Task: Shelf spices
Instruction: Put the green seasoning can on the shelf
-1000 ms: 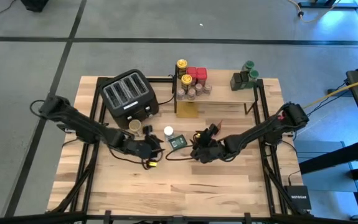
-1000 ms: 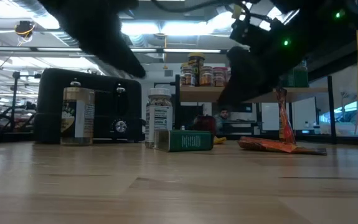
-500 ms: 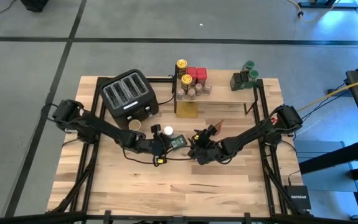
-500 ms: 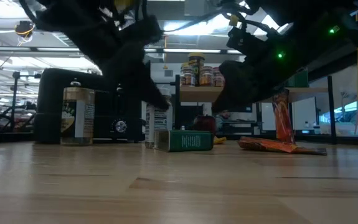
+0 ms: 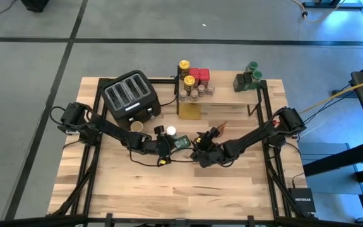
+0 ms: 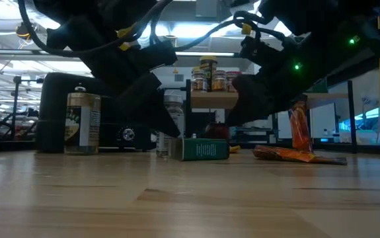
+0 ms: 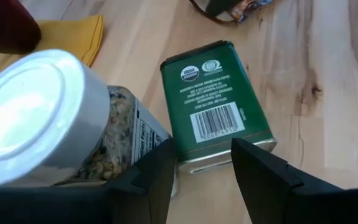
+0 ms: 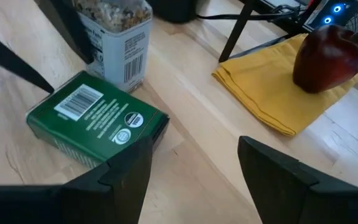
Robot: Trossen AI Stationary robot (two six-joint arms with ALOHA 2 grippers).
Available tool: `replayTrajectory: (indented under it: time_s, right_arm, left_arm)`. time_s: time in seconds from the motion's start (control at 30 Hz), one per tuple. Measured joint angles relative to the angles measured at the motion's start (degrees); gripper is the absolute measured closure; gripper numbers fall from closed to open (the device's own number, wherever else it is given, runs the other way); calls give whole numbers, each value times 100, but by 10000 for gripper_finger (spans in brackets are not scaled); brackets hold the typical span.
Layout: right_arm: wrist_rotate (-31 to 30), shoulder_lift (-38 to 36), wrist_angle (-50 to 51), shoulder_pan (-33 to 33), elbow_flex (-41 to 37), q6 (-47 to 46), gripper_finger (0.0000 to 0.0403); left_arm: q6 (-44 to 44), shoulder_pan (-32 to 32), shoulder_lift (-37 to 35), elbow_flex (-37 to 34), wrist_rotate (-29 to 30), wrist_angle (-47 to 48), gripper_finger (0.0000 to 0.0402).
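Green spice tin [image 7: 215,102], lying flat on worktop [image 5: 168,189] beside white-lid jar [image 7: 48,118], looked light, rigid, slick, best pinched across narrow sides; left gripper [image 7: 200,171] & right gripper [image 8: 191,162] both open, empty.

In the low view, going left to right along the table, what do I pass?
Toaster → tan-lidded jar → white-lidded jar → green tin lying flat → foil packets.
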State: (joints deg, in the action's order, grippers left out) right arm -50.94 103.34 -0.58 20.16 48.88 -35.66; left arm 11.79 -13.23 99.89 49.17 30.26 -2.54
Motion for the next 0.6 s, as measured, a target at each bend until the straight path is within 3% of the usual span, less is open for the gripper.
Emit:
replayTrajectory:
  time_s: [0.6]
  right_arm:
    - [54, 86, -71, -4, 0, 20, 159]
  left_arm:
    - [10, 96, 36, 5, -271, 27, 249]
